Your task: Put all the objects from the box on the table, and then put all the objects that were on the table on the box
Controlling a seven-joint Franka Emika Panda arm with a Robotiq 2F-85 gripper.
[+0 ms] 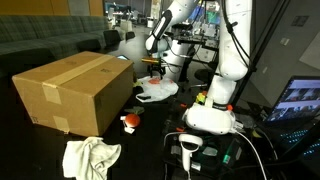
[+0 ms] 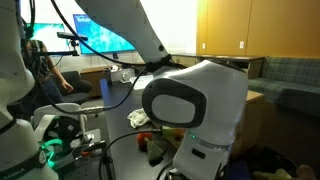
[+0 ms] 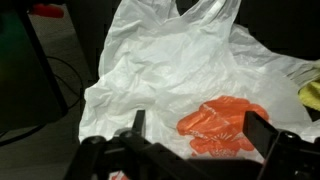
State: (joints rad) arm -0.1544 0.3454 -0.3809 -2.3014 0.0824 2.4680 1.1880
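A white plastic bag [image 3: 180, 60] with an orange patch [image 3: 225, 125] lies on the dark table; it also shows in an exterior view [image 1: 158, 90]. My gripper [image 3: 200, 128] is open and empty, with its two fingers on either side of the orange patch, just above the bag. In an exterior view the gripper [image 1: 155, 66] hangs over the bag, to the right of a large closed cardboard box [image 1: 75, 90] sealed with tape. A crumpled pale cloth [image 1: 90, 157] and a small red-and-white object [image 1: 130, 122] lie in front of the box.
The robot base [image 1: 212, 110] stands close beside the bag, with cables and a white handheld device [image 1: 190, 148] in front of it. A red item [image 3: 45, 10] and a yellow item [image 3: 312, 95] lie at the bag's edges. The robot arm [image 2: 195, 105] blocks most of the other exterior view.
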